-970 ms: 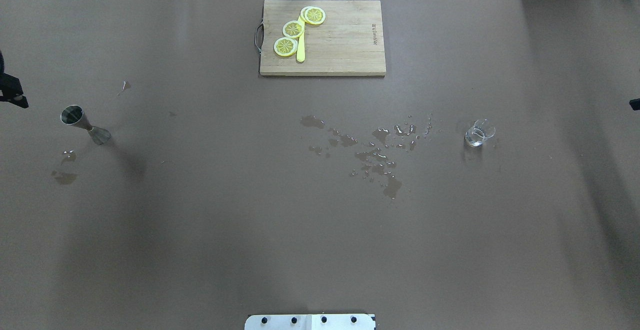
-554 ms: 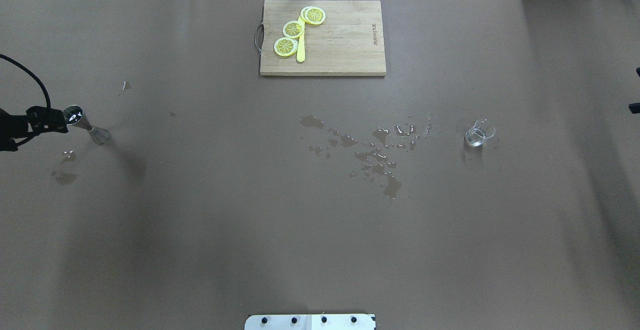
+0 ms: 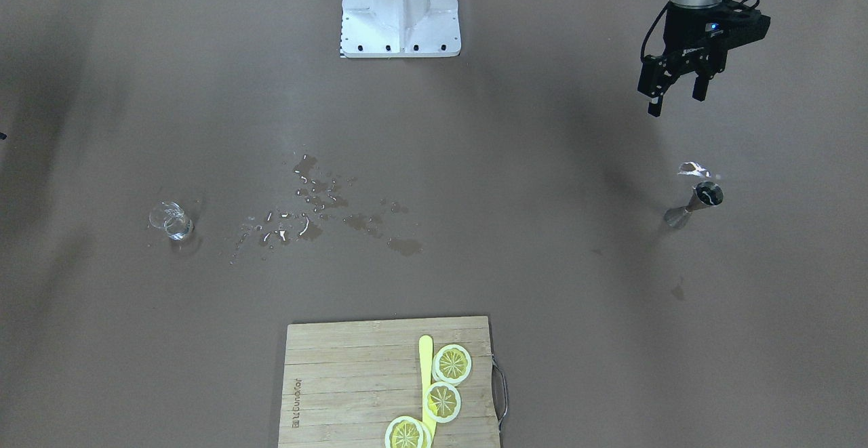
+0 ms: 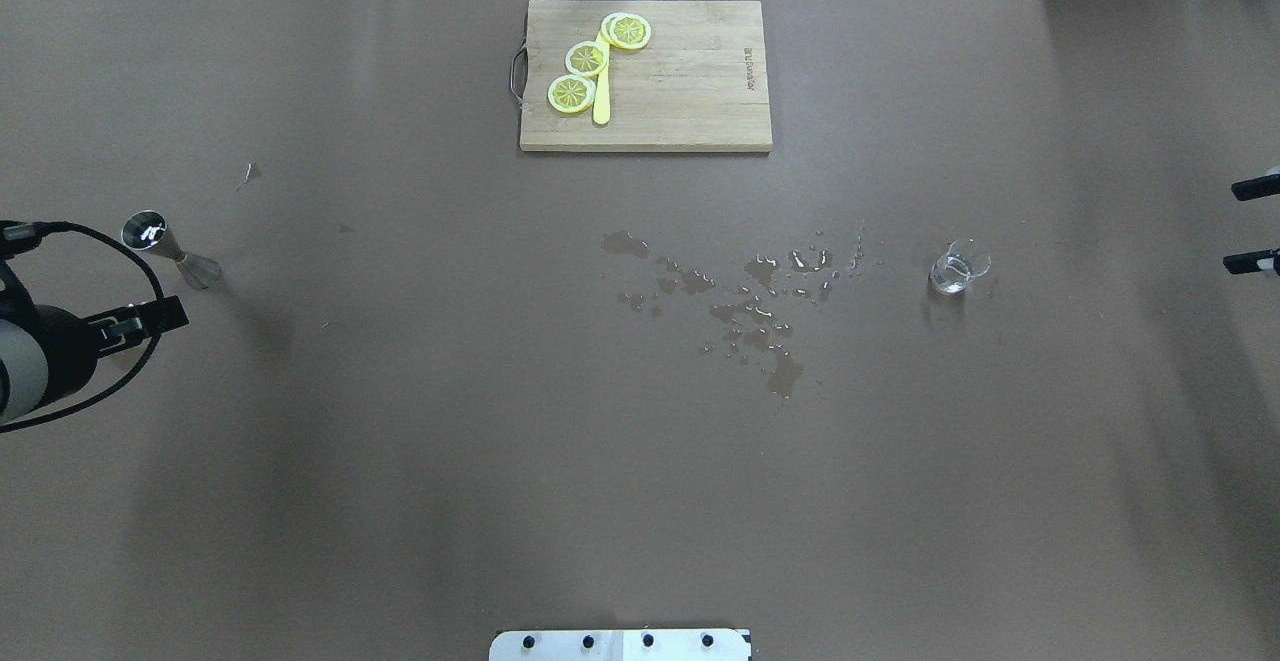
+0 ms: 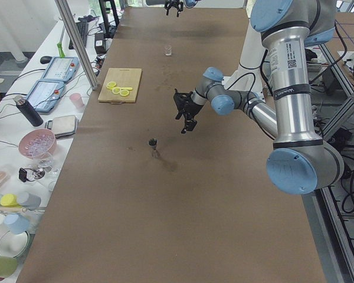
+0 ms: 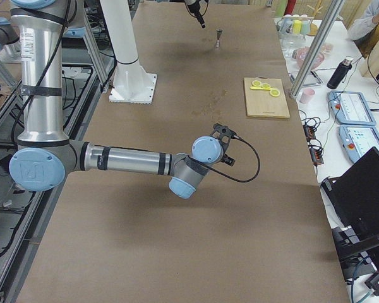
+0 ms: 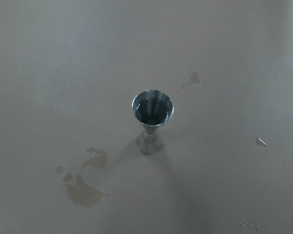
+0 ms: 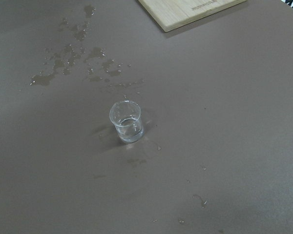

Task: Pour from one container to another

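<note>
A steel jigger (image 4: 165, 246) stands upright at the table's left side, with liquid showing in its top cup (image 7: 152, 108). A small clear glass (image 4: 958, 268) with a little water stands at the right side (image 8: 127, 123). My left gripper (image 3: 676, 99) hangs open and empty above the table, on the robot's side of the jigger (image 3: 695, 205) and apart from it. Two fingertips of my right gripper (image 4: 1250, 225) show spread apart at the right edge, open and well clear of the glass.
A wooden cutting board (image 4: 690, 81) with lemon slices (image 4: 585, 59) and a yellow knife lies at the far middle. Spilled water (image 4: 760, 311) spreads between the centre and the glass. A small puddle (image 7: 85, 187) lies beside the jigger.
My left arm has swung in from the left edge, past the jigger and toward the robot's side of it. My right gripper's fingertips have come further into view at the right edge.
</note>
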